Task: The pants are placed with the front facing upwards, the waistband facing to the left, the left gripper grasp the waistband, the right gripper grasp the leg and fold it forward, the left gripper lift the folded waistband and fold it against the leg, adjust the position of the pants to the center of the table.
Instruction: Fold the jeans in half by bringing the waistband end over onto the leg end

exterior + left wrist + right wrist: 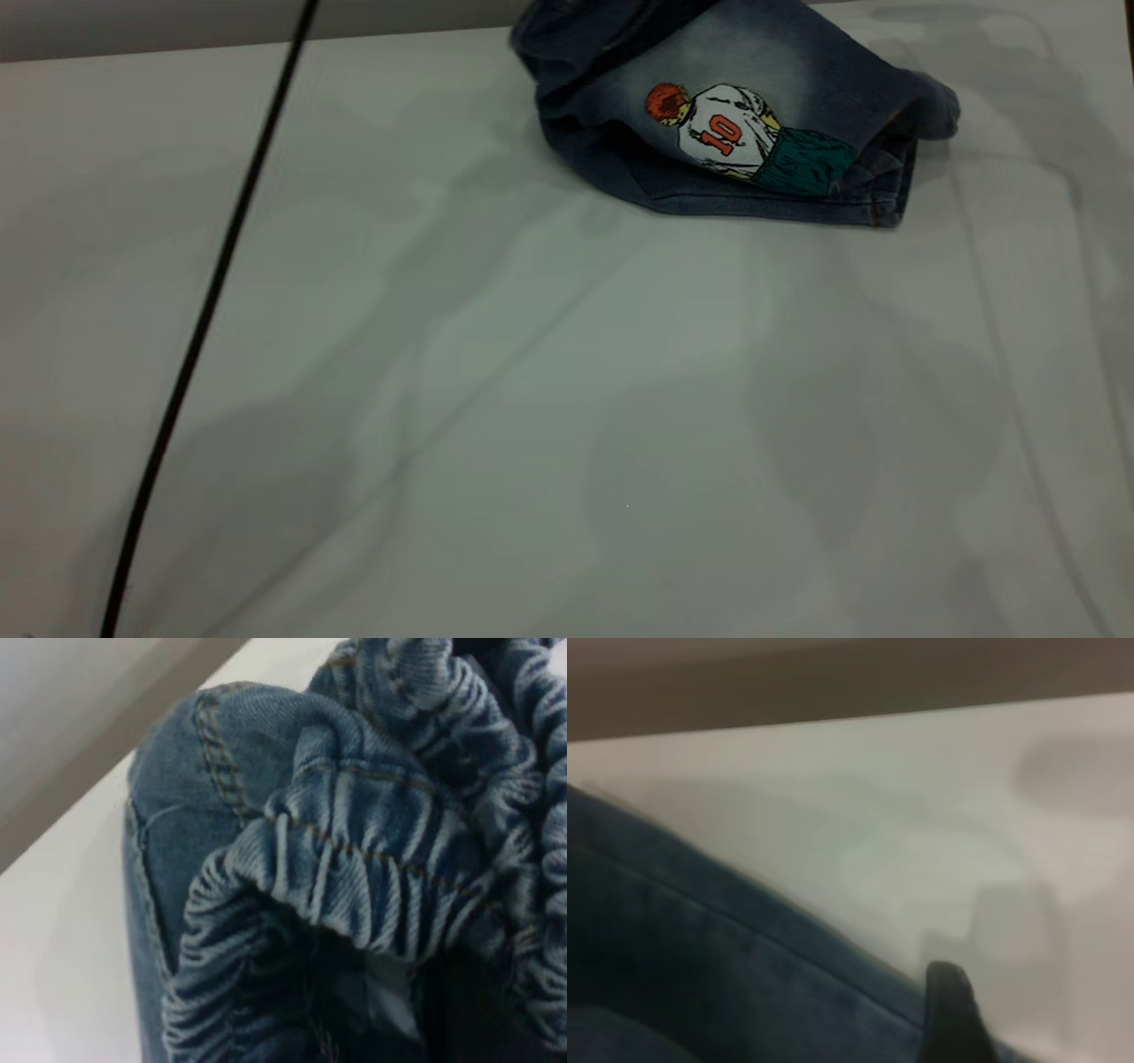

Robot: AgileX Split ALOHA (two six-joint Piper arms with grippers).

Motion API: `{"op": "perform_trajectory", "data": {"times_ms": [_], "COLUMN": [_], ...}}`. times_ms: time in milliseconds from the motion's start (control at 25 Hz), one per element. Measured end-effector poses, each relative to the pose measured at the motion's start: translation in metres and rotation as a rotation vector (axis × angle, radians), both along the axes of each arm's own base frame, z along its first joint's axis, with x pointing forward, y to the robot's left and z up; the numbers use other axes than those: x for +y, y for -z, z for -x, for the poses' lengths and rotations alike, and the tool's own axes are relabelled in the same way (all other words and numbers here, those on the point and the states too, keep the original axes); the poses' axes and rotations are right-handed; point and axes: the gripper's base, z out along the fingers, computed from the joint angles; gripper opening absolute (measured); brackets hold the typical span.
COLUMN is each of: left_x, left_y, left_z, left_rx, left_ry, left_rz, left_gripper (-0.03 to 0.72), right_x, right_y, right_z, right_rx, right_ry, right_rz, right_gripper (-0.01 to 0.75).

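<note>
Bunched pants [735, 124] at the far edge of the white table [549, 399]; black cable [208, 310] crosses it. Right gripper [950, 1014] apparently beside denim, grip indeterminable.

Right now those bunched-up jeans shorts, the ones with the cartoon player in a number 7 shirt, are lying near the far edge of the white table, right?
Nearly. The pants do lie bunched near the far edge of the white table, but the cartoon player's shirt reads 10, not 7. The exterior view shows the red number plainly.
</note>
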Motion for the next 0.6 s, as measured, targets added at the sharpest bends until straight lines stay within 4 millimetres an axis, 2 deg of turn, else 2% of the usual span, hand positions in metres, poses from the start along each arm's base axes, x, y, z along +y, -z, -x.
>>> {"op": "perform_trajectory", "data": {"times_ms": [160,440,520,600], "left_x": [-0.027,-0.06,-0.064,-0.065], "left_y": [0.001,0.033,0.04,0.042], "left_z": [0.011,0.027,0.028,0.029], "left_rx": [-0.061,-0.033,-0.025,-0.019], "left_ry": [0.059,0.136,0.142,0.142], "left_rz": [0.02,-0.015,-0.02,-0.019], "left_gripper": [0.141,0.143,0.169,0.239], "right_x": [0.0,-0.013,-0.017,-0.023], "right_y": [0.0,0.0,0.0,-0.001], "right_z": [0.0,0.0,0.0,0.0], "right_rx": [-0.003,-0.005,-0.007,-0.008], "right_ry": [-0.01,0.003,0.007,0.016], "right_rz": [0.004,0.005,-0.006,-0.013], "right_gripper": [0.373,0.372,0.372,0.372]}}
